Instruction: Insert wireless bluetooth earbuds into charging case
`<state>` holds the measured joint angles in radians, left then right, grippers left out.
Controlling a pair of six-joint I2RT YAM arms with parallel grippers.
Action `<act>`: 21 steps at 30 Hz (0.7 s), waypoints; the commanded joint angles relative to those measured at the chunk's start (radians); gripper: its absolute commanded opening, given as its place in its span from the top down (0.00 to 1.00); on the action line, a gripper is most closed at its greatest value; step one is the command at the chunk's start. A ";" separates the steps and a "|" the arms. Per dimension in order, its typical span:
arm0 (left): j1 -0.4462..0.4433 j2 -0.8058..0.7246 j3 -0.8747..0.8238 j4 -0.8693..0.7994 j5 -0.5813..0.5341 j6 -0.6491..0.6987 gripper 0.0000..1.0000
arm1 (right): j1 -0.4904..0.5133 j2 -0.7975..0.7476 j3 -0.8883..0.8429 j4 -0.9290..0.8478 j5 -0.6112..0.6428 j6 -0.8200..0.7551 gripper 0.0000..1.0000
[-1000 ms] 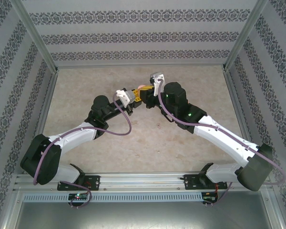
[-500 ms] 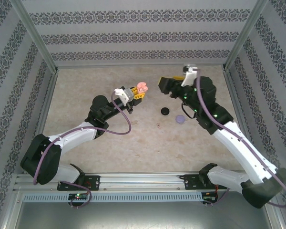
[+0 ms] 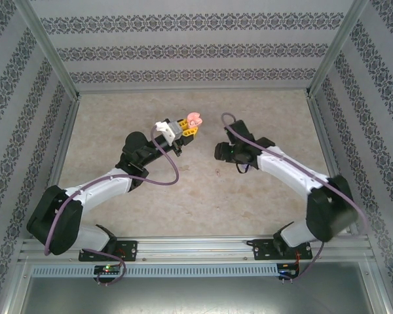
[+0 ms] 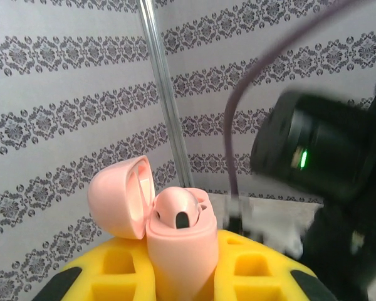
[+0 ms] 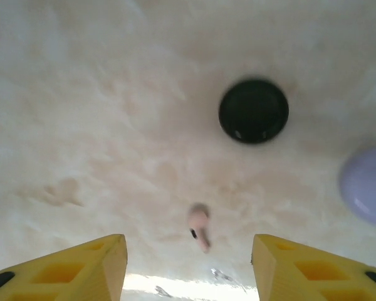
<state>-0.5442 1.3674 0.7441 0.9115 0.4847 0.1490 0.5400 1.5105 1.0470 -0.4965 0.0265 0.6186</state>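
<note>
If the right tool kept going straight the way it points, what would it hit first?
Most likely the pale pink earbud lying on the table, almost centred ahead of the open right tool, though depth is hard to judge.

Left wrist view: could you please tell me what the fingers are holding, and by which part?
The open pink charging case, gripped by its lower body between the left gripper's yellow fingers.
</note>
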 commanded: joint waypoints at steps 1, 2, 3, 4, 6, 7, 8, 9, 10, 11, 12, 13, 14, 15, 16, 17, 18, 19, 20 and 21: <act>-0.014 -0.044 -0.014 0.025 -0.005 -0.013 1.00 | 0.039 0.060 0.034 -0.054 0.057 -0.017 0.47; -0.014 -0.048 -0.018 0.023 -0.005 -0.011 1.00 | 0.045 0.089 0.046 -0.060 0.054 -0.029 0.48; -0.014 -0.052 -0.021 0.021 -0.007 -0.012 1.00 | 0.049 0.111 0.053 -0.060 0.046 -0.042 0.49; -0.014 -0.058 -0.026 0.023 -0.006 -0.012 1.00 | 0.053 0.136 0.063 -0.067 0.042 -0.053 0.51; -0.014 -0.065 -0.033 0.023 -0.009 -0.012 1.00 | 0.057 0.172 0.080 -0.082 0.037 -0.070 0.55; -0.015 -0.072 -0.035 0.022 -0.011 -0.010 1.00 | 0.057 0.190 0.087 -0.086 0.036 -0.079 0.56; -0.015 -0.075 -0.039 0.021 -0.013 -0.008 1.00 | 0.058 0.206 0.090 -0.088 0.033 -0.085 0.58; -0.014 -0.079 -0.040 0.023 -0.014 -0.009 1.00 | 0.059 0.217 0.093 -0.088 0.031 -0.091 0.58; -0.015 -0.083 -0.042 0.022 -0.015 -0.007 1.00 | 0.061 0.231 0.097 -0.089 0.030 -0.097 0.58; -0.014 -0.086 -0.044 0.023 -0.015 -0.006 1.00 | 0.063 0.244 0.103 -0.091 0.035 -0.101 0.58; -0.014 -0.088 -0.044 0.023 -0.016 -0.004 1.00 | 0.064 0.254 0.107 -0.092 0.039 -0.103 0.58; -0.014 -0.091 -0.046 0.020 -0.015 -0.003 1.00 | 0.064 0.264 0.113 -0.093 0.042 -0.105 0.59; -0.015 -0.095 -0.047 0.020 -0.015 -0.002 1.00 | 0.064 0.275 0.116 -0.093 0.045 -0.106 0.59; -0.014 -0.096 -0.049 0.018 -0.017 -0.002 1.00 | 0.064 0.283 0.120 -0.093 0.048 -0.108 0.59; -0.014 -0.096 -0.048 0.019 -0.017 -0.002 1.00 | 0.065 0.294 0.126 -0.093 0.049 -0.109 0.59; -0.014 -0.096 -0.049 0.020 -0.017 -0.001 1.00 | 0.066 0.303 0.132 -0.092 0.051 -0.109 0.59; -0.015 -0.097 -0.049 0.020 -0.017 -0.002 1.00 | 0.066 0.310 0.136 -0.092 0.052 -0.110 0.59; -0.014 -0.098 -0.049 0.019 -0.018 -0.002 1.00 | 0.066 0.321 0.142 -0.092 0.052 -0.109 0.60; -0.015 -0.098 -0.049 0.020 -0.018 -0.002 1.00 | 0.066 0.332 0.147 -0.092 0.053 -0.111 0.60; -0.014 -0.097 -0.050 0.020 -0.017 -0.002 1.00 | 0.065 0.341 0.153 -0.093 0.054 -0.113 0.60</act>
<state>-0.5442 1.2945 0.7086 0.9115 0.4686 0.1490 0.5938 1.8244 1.1675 -0.5659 0.0486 0.5224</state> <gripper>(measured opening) 0.163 0.399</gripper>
